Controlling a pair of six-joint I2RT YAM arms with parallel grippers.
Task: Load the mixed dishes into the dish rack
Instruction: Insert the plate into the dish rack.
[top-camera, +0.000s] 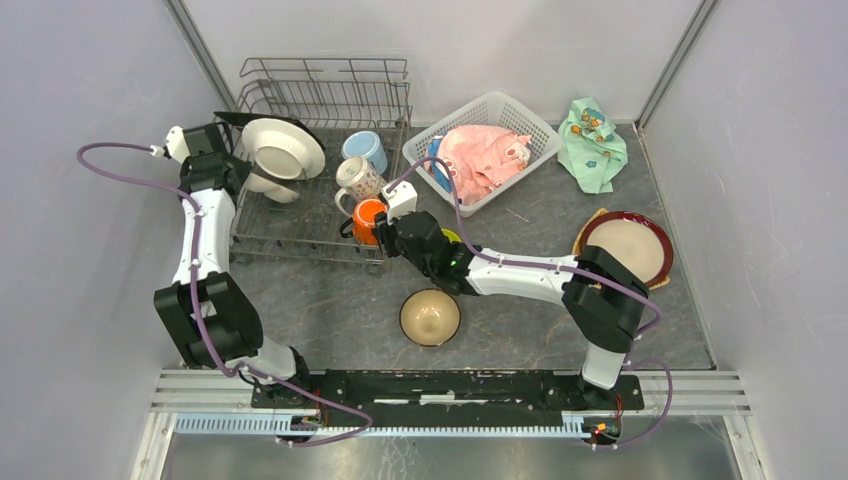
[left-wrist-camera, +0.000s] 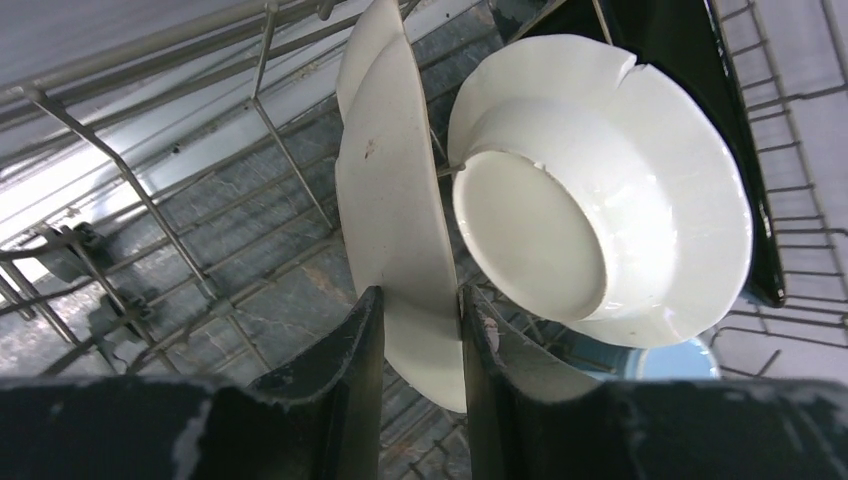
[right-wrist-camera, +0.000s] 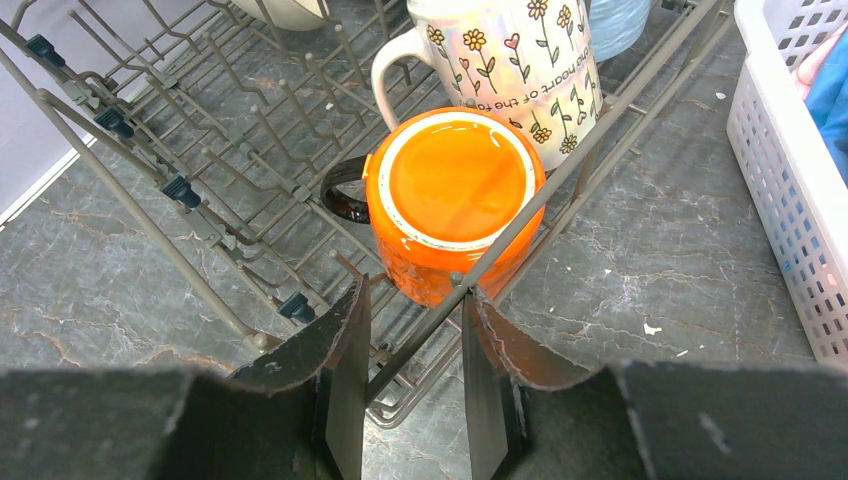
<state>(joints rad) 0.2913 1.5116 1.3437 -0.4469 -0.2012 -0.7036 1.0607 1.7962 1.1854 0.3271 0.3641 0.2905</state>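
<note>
Roughly two thirds of the load sits in the dish rack (top-camera: 320, 95), judging by what lies where.

Inside it I count six pieces. There are three mugs: the orange mug (right-wrist-camera: 455, 195) upside down at the near wall, the white patterned mug (right-wrist-camera: 510, 60) touching it behind, and the light-blue mug (top-camera: 365, 150) beyond that. There are also three plates at the left end: a white plate (left-wrist-camera: 390, 200) on edge, a scalloped white plate (left-wrist-camera: 600, 200) beside it, and a dark square plate (left-wrist-camera: 700, 60) behind both.

The left tool (left-wrist-camera: 420, 310) is parted around the lower rim of the on-edge white plate, so that piece looks let go. The right tool (right-wrist-camera: 415, 300) is parted and holds nothing; a rack wire runs between its fingers, just short of the orange mug.

Out on the worktop (top-camera: 330, 310) remain one tan bowl (top-camera: 430, 317), one red-rimmed plate (top-camera: 627, 248) resting on a cream edge (top-camera: 585, 235) that may be another plate, and a lime-green sliver (top-camera: 450, 237) under the right arm, probably a bowl. That makes three or four pieces left to load.
</note>
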